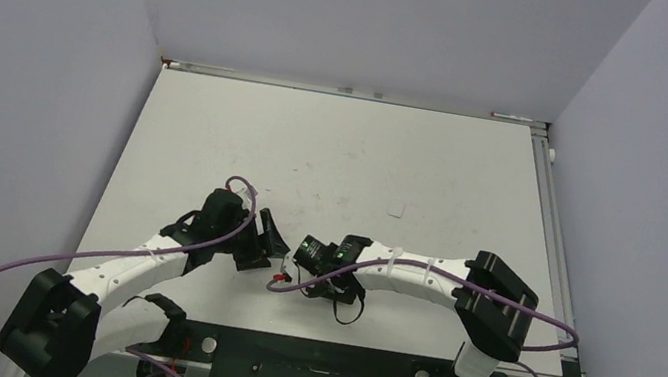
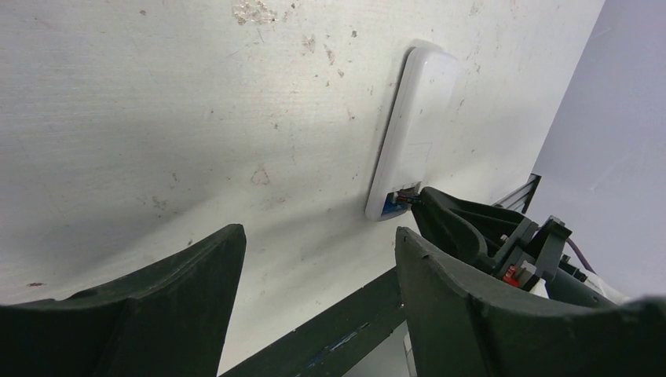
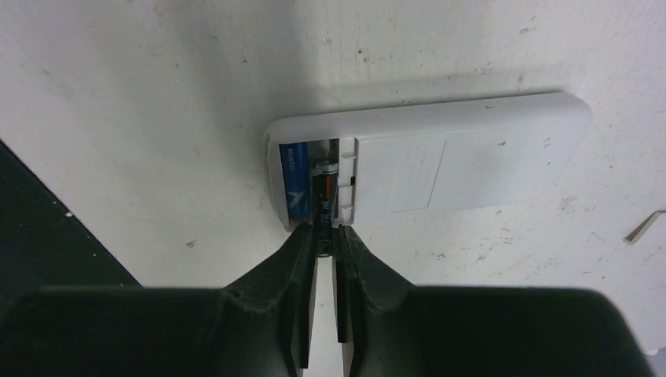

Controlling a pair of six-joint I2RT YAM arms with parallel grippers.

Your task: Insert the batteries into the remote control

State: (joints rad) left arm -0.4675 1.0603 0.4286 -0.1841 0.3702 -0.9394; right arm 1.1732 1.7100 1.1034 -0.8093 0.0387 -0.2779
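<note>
The white remote control [image 3: 463, 157] lies back-up on the table, its battery compartment uncovered at one end. A blue battery [image 3: 292, 184] lies inside that compartment. My right gripper [image 3: 323, 239] is shut on the dark battery [image 3: 323, 196], which points into the slot beside the blue one. The left wrist view shows the remote control [image 2: 420, 118] from the side, with the right gripper's fingers [image 2: 448, 220] at its open end. My left gripper [image 2: 318, 236] stands open and empty above bare table, a little short of the remote. From above, both grippers [image 1: 272, 250] meet near the table's front middle.
A tiny white plastic piece [image 1: 396, 208] lies farther back on the table, and shows at the right wrist view's edge [image 3: 644, 228]. A black strip [image 2: 345, 322] runs along the table's near edge. Grey walls enclose the left, back and right.
</note>
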